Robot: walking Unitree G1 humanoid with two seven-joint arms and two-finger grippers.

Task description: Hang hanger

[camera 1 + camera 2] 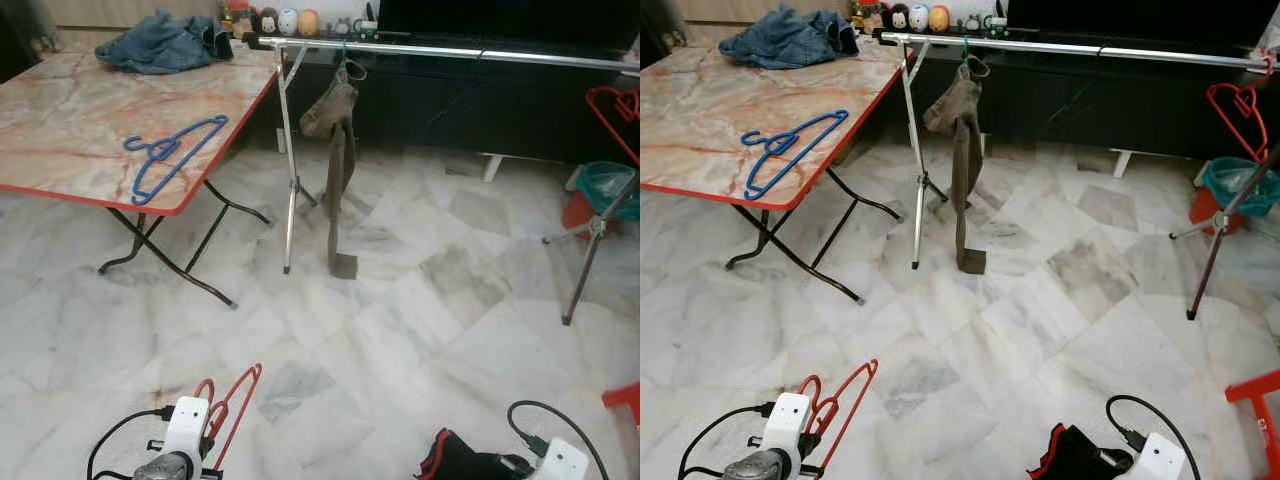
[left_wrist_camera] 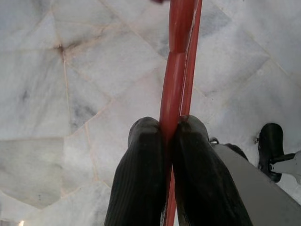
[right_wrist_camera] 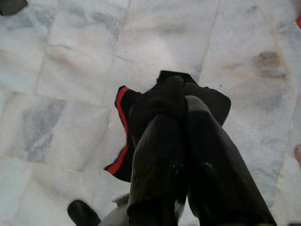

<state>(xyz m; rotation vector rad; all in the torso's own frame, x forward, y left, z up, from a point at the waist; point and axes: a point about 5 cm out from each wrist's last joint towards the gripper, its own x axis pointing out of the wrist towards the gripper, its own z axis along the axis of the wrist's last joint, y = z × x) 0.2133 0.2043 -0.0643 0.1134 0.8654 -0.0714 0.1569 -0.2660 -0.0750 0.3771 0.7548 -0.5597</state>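
- Low at the near edge of the head views, the left gripper (image 2: 170,129) has its two black fingers pressed tight together on a red hanger (image 1: 232,405), pinching the plastic bar between the pads.
- Up from that grip, the red hanger rises above the white marble floor (image 1: 400,300), its hook end curling beside the white wrist housing.
- Over on the other side, the right gripper (image 3: 181,101) is closed on a black garment with red trim (image 3: 123,136), the cloth bunched around the fingertips and hanging just above the floor.
- Further out, a folding table (image 1: 60,130) with a marble-patterned top and red edging stands to the robot's left on black crossed legs.
- On it, a blue hanger (image 1: 170,155) lies flat near the red edge, and a crumpled blue denim garment (image 1: 165,42) sits at the far end.
- Beyond the table, a silver clothes rail (image 1: 450,50) runs across the scene on thin metal legs.
- From the rail, a brown-olive garment (image 1: 338,150) hangs on a green hook and reaches down to the floor.
- Toward the right end of the rail, another red hanger (image 1: 1238,105) hangs, with a teal basket (image 1: 1240,185) behind it.
- Behind the rail, small round figurines (image 1: 290,20) line up along a dark cabinet.
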